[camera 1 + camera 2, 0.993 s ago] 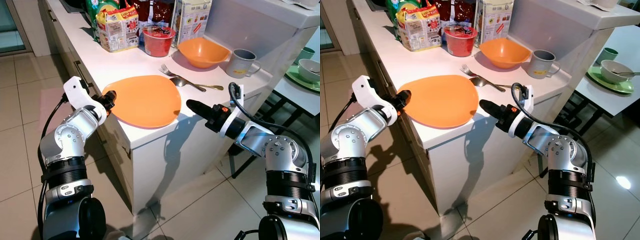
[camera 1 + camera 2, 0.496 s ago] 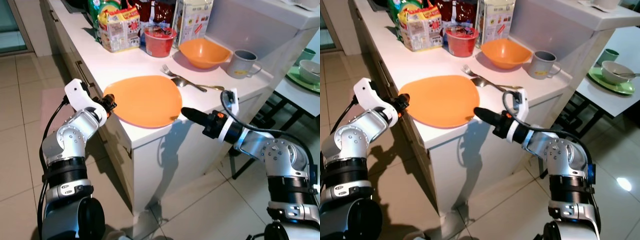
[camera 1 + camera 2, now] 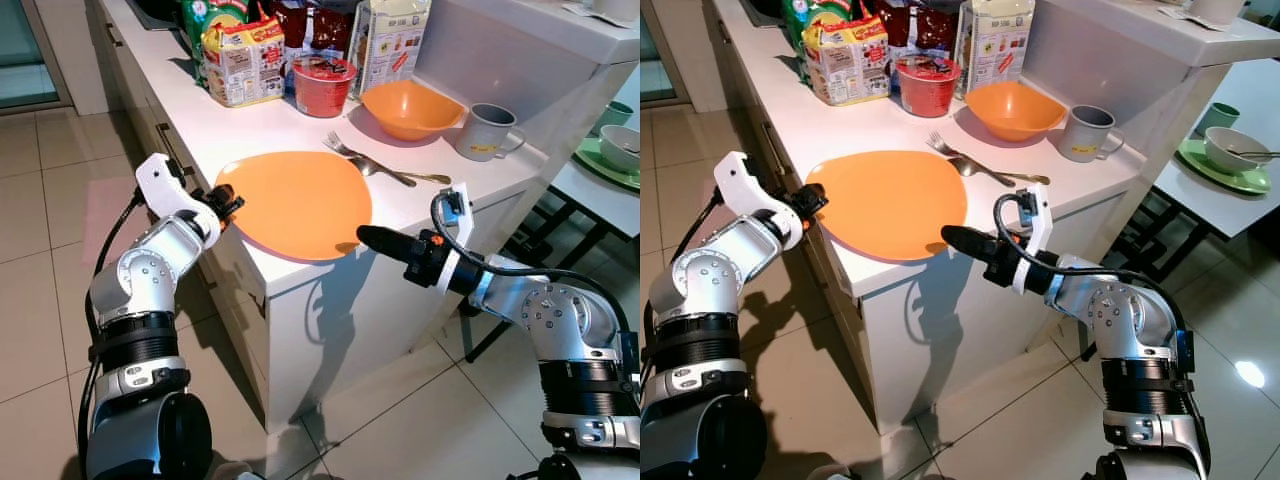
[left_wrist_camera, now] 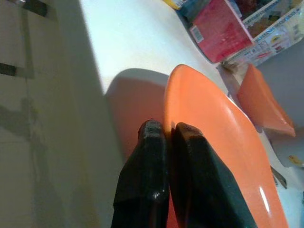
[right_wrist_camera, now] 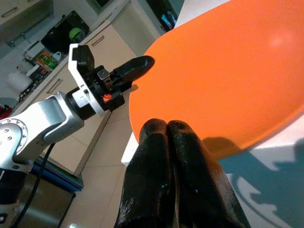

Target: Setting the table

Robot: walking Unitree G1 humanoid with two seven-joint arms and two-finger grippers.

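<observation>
An orange plate (image 3: 295, 200) lies flat on the white counter (image 3: 190, 120), close to its near corner. My left gripper (image 3: 230, 198) is shut, its fingers pinching the plate's left rim; in the left wrist view the rim (image 4: 167, 102) runs between the two fingers (image 4: 153, 130). My right gripper (image 3: 365, 236) is shut too, pointing left, with its tip at the plate's near right edge by the counter's front. The right wrist view has the plate (image 5: 228, 80) just beyond the closed fingers (image 5: 161, 133), with the left gripper (image 5: 137, 64) across it.
A fork (image 3: 340, 152) and a spoon (image 3: 385, 172) lie just behind the plate. Farther back stand an orange bowl (image 3: 410, 108), a grey mug (image 3: 485, 132), a red noodle cup (image 3: 322, 85) and food packs (image 3: 240, 60). A table with green dishes (image 3: 620, 148) is at right.
My right gripper has shifted a little at the plate's near right edge. The left gripper has stayed at the left rim, closing in slightly. The camera shifted a little.
</observation>
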